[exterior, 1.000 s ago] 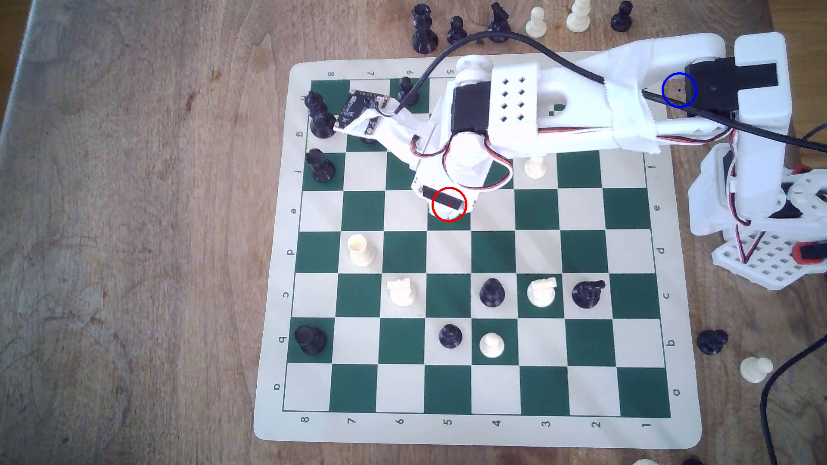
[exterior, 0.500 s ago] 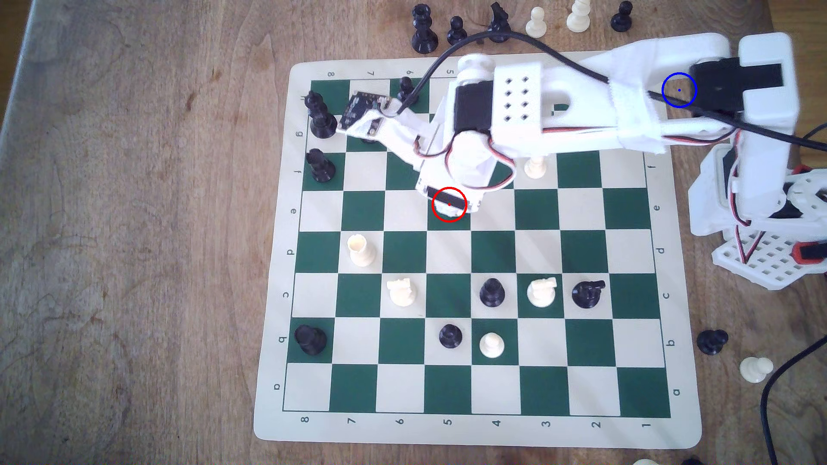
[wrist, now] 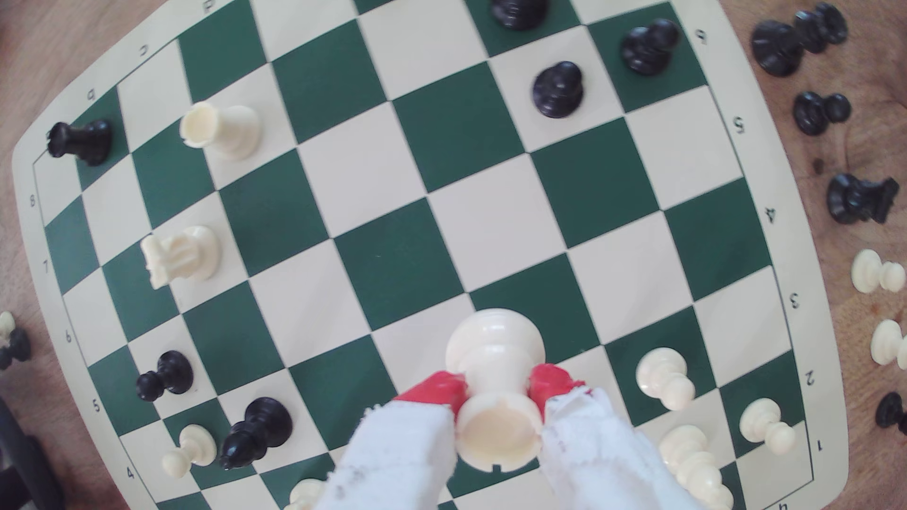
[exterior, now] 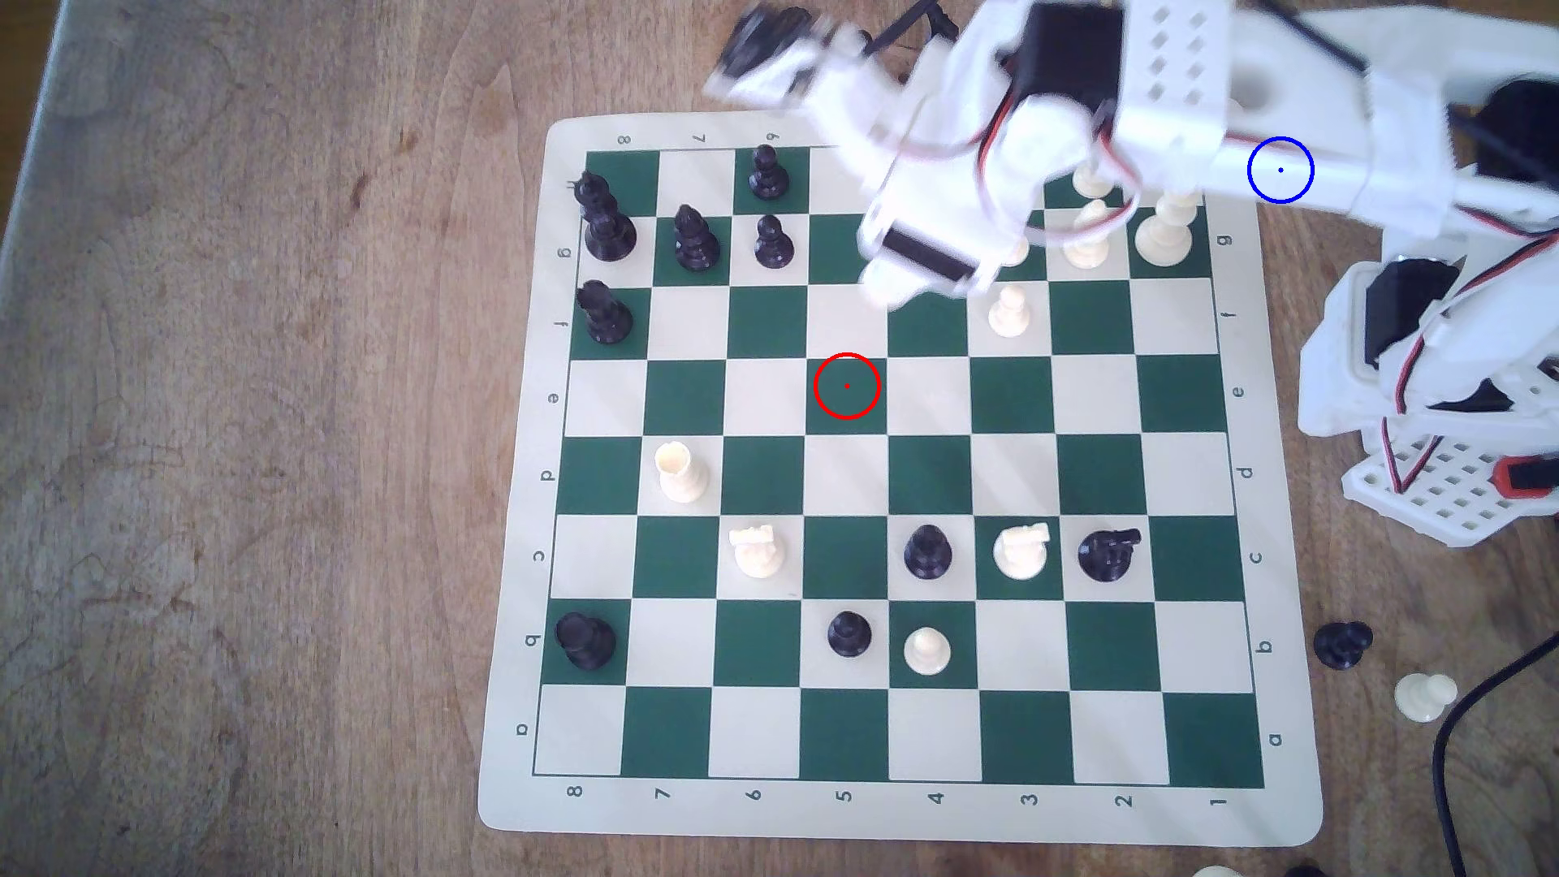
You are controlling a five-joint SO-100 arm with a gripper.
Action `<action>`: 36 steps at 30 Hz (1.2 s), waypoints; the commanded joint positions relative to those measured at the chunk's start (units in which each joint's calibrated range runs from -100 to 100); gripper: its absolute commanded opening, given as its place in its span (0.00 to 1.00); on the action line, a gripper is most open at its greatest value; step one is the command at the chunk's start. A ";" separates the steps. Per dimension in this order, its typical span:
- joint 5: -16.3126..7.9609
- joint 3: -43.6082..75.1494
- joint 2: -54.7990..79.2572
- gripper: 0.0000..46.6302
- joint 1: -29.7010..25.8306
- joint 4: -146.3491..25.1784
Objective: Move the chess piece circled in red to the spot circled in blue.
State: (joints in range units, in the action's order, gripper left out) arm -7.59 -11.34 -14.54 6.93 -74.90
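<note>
Wrist view: I see the rook (wrist: 494, 387) pinched at its neck between the red fingertips (wrist: 437, 388), top toward the camera, clear of the board (wrist: 456, 147).
Gripper (wrist: 495, 390): narrowly open, just the width of the rook's neck; a grip under the head should keep it from slipping.
Exterior view: the arm (exterior: 1164, 93) is blurred over the board's far ranks, the red circle (exterior: 847, 385) holds a bare green square.
Blue spot (exterior: 1281, 169): off the board toward that view's right, covered by the arm.
Step, as I judge it: carrying, lifted high to pass over the white pieces.
</note>
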 commanded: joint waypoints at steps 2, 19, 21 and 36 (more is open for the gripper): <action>-0.15 0.19 -10.34 0.01 6.72 -2.74; 5.91 -24.02 -34.87 0.01 34.72 -1.35; 6.15 -26.55 -36.65 0.01 37.69 -1.35; 9.33 -34.80 -38.52 0.01 48.88 -2.99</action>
State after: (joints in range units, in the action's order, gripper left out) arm 0.90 -45.59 -50.48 53.69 -77.85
